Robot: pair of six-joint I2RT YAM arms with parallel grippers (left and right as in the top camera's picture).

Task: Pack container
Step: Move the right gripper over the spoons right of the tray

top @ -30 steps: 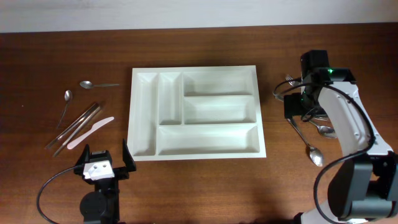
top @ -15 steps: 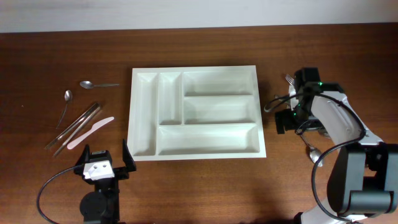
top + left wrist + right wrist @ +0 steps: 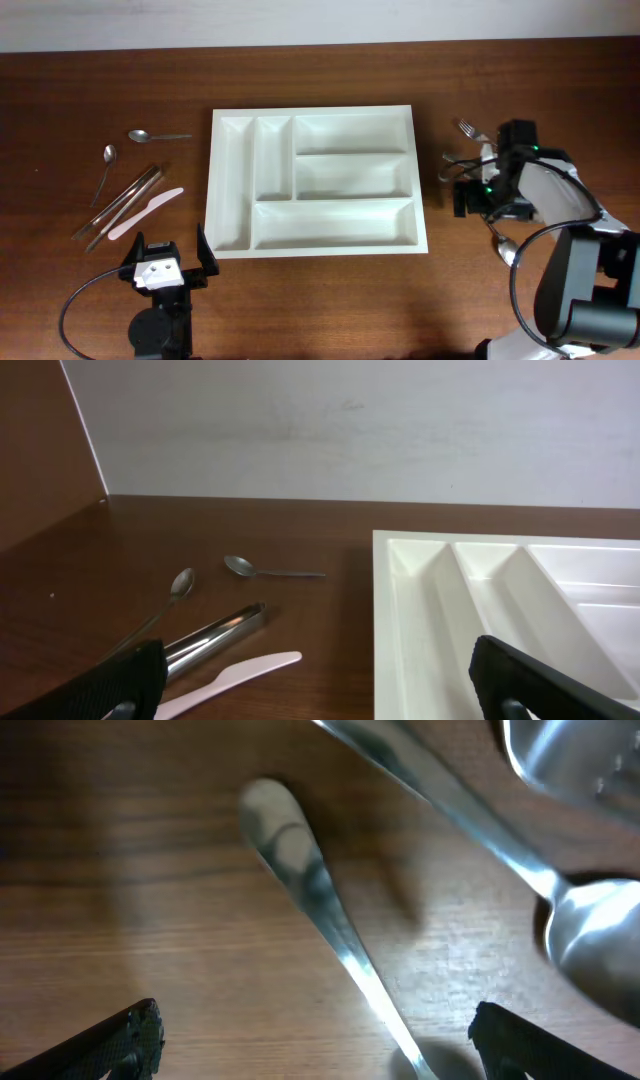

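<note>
Right of container [image 3: 350, 176] — right end effector [image 3: 462, 192] wide open | left end effector [image 3: 167, 250] wide open, front-left

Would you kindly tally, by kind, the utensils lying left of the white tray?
Spoons: 2
Pale plastic knife: 1
Long metal pieces, seemingly a pair: 2
Total: 5

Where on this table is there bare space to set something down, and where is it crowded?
All five compartments of the container are bare. Open wood lies along its near edge, between the left gripper and the right arm, and behind its far edge. Crowded: the loose cutlery to its left, the cutlery pile under the right arm.
</note>
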